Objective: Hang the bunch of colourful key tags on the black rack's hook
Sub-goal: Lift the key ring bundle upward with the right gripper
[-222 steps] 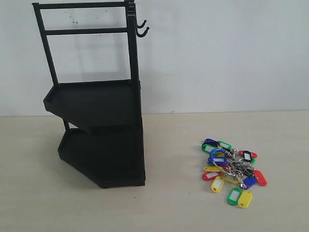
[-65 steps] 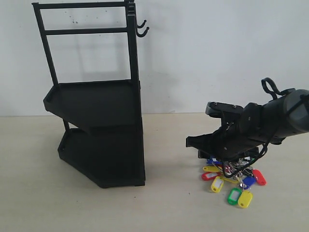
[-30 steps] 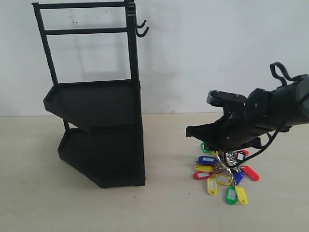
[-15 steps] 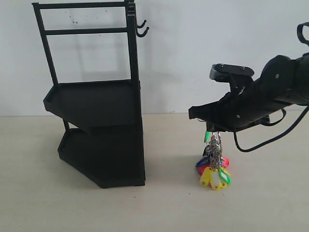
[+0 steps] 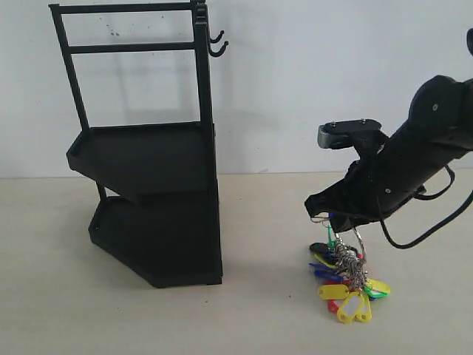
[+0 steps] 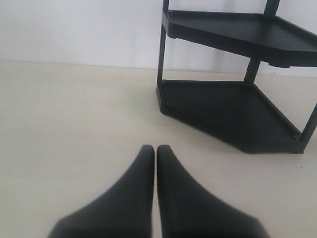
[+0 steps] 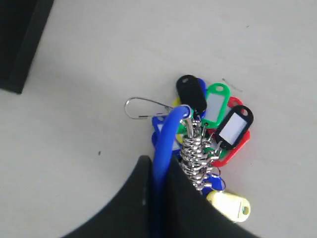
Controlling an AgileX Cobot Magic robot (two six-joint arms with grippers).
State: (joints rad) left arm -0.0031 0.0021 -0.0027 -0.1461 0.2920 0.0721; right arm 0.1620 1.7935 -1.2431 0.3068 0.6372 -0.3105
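Observation:
The colourful key tag bunch (image 5: 345, 277) hangs from my right gripper (image 5: 334, 216), its lowest yellow tags still on the table. My right gripper (image 7: 158, 166) is shut on the bunch's blue loop (image 7: 166, 136); black, green, red and yellow tags dangle past the metal rings (image 7: 195, 148). The black rack (image 5: 151, 170) stands at the left, its two hooks (image 5: 216, 43) at the top right corner, well above and left of the bunch. My left gripper (image 6: 155, 151) is shut on nothing, low over the table, facing the rack's lower trays (image 6: 233, 116).
A white wall stands behind the beige table (image 5: 266, 310). A black cable (image 5: 425, 222) loops under my right arm. Bare table lies between the rack and the hanging bunch.
My right gripper closed on the bunch and lifted it partly off the table. In the last half second the arm shifted right and tilted steeper, and the bunch swung right and lower.

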